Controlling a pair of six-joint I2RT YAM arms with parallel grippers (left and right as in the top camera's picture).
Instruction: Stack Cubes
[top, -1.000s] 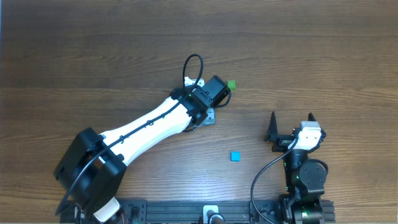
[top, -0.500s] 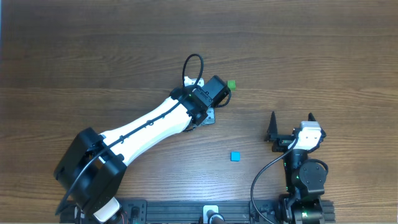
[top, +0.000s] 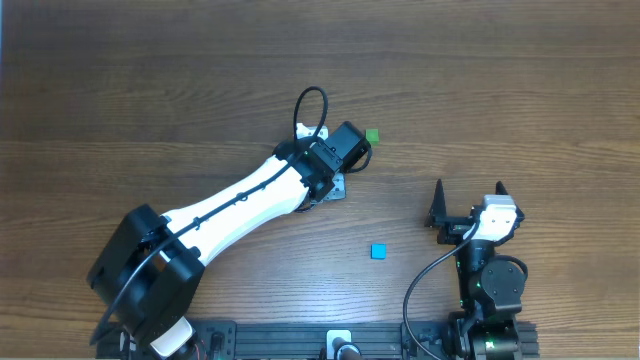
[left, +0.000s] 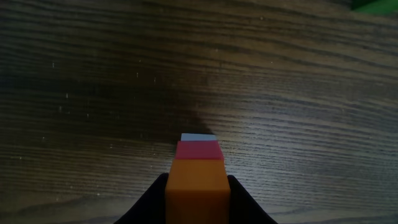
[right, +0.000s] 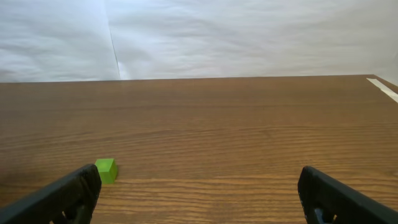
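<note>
My left claw (left: 196, 208) is black, the orange cube (left: 196, 183) in it plain; beyond show a red cube (left: 199, 150) and a pale grey cube (left: 198, 137). The table (top: 150, 80) is brown wood grain (fine darker streaks), the green cube (right: 106, 170) and blue cube (top: 378, 251) plain

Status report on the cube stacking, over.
Left gripper shut on orange cube, red cube right under it. Right gripper open, empty. Green cube and blue cube loose on table, nothing blocking.
</note>
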